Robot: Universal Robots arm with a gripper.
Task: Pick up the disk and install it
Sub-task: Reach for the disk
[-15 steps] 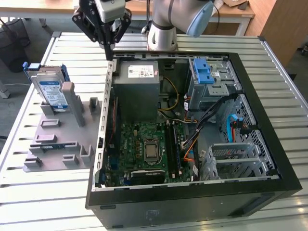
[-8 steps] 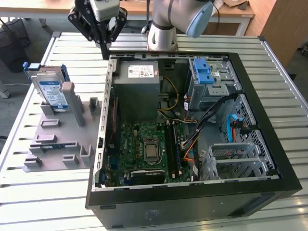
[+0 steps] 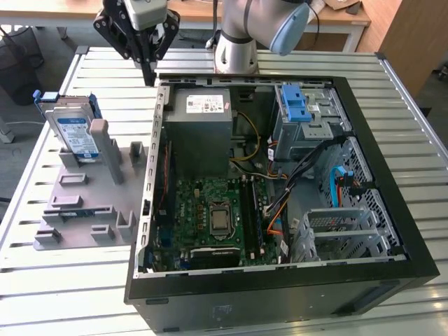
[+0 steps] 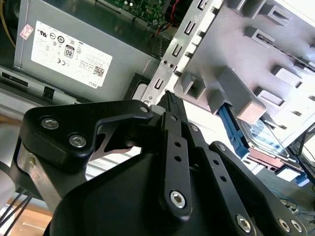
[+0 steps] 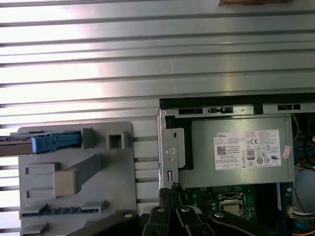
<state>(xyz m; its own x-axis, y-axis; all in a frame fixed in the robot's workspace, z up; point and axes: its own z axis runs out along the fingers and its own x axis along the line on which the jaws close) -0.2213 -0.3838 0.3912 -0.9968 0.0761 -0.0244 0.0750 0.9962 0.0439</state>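
Observation:
The disk (image 3: 75, 131) is a silver drive with a blue-and-white label and a blue frame. It stands on edge in a slot at the far corner of the grey fixture plate (image 3: 84, 203), on the exterior view's left. The first wrist view catches its blue frame edge-on (image 5: 51, 142), and the second wrist view shows part of it behind a grey post (image 4: 268, 139). My gripper (image 3: 148, 75) hangs above the table between the disk and the open computer case (image 3: 280, 175), near the case's far corner. Its fingers are shut together with nothing between them (image 4: 170, 97) (image 5: 172, 189).
Inside the case sit a grey power supply (image 3: 203, 129), a green motherboard (image 3: 213, 217), a grey drive cage with a blue latch (image 3: 297, 112) and loose cables (image 3: 308, 168). The fixture plate carries several grey posts and slots (image 3: 99, 150). A slatted metal table (image 3: 56, 287) lies underneath.

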